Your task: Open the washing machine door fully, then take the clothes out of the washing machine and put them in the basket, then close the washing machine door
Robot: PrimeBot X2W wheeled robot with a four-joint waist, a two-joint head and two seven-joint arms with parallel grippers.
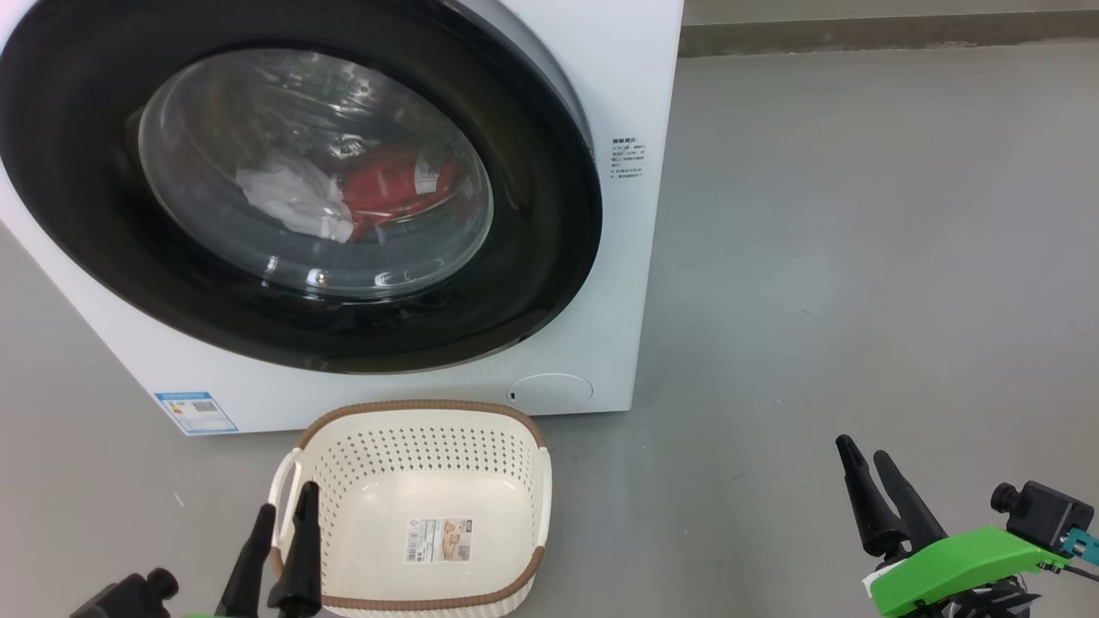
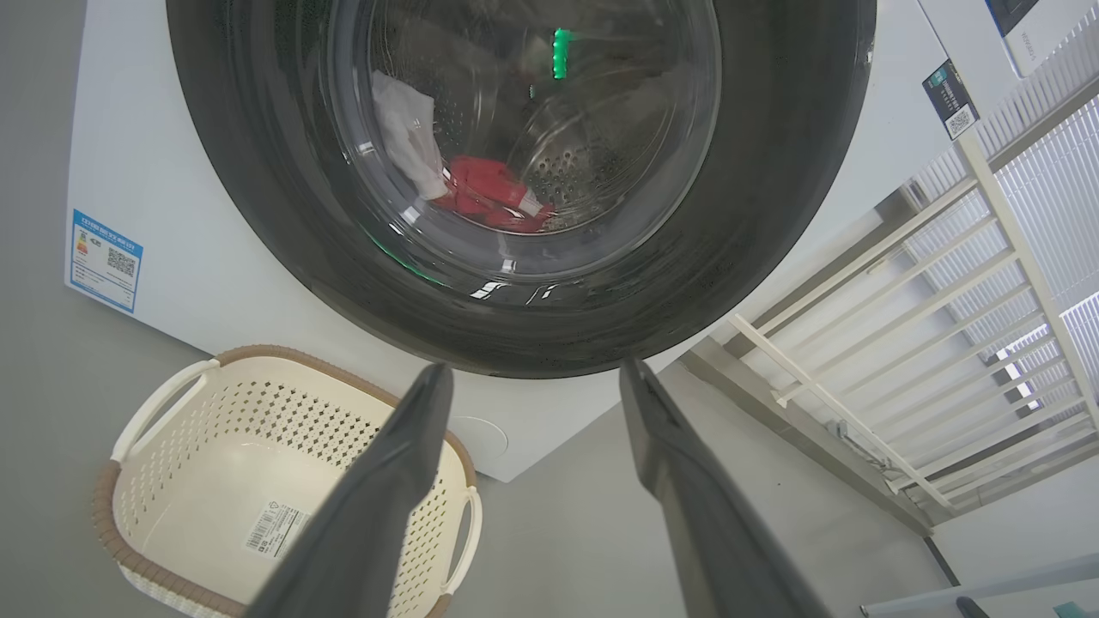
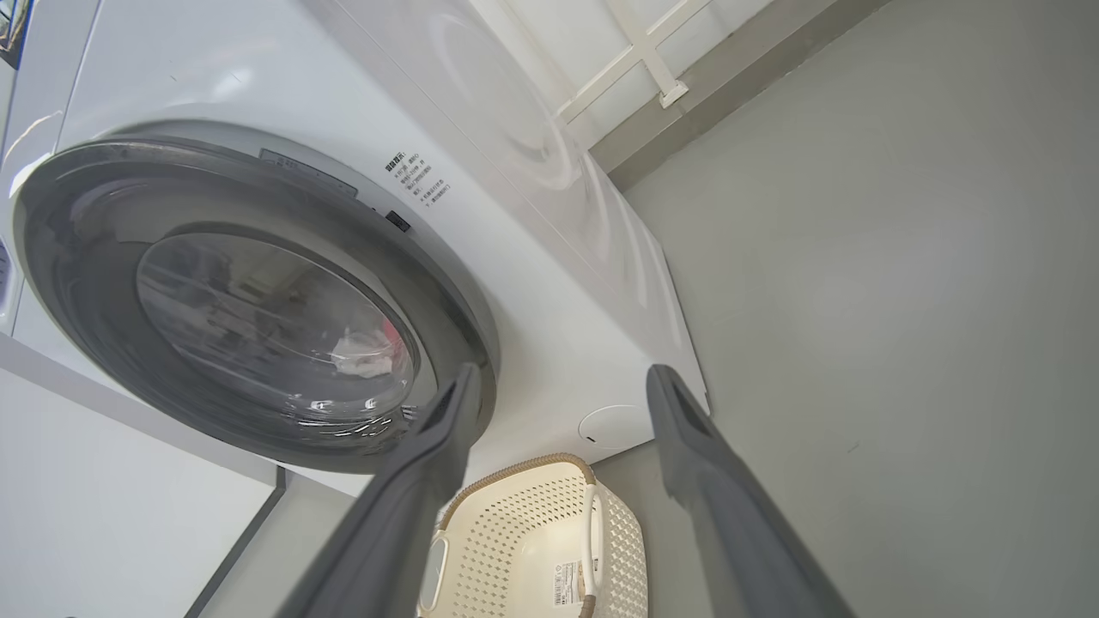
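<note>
I've got nothing done yet: round black-rimmed glass door (image 1: 77, 172) shut, red-and-white clothes (image 1: 343, 197) inside the white front-loader (image 1: 618, 257), cream perforated basket (image 1: 421, 405) empty before it, left gripper (image 1: 288, 498) and right gripper (image 1: 862, 447) spread, holding nothing.

The washing machine door (image 1: 532, 257) is sitting closed at ten o'clock, clothes (image 1: 386, 184) showing behind its glass, while the basket (image 1: 412, 408) is resting on the floor (image 1: 816, 257) at seven.
</note>
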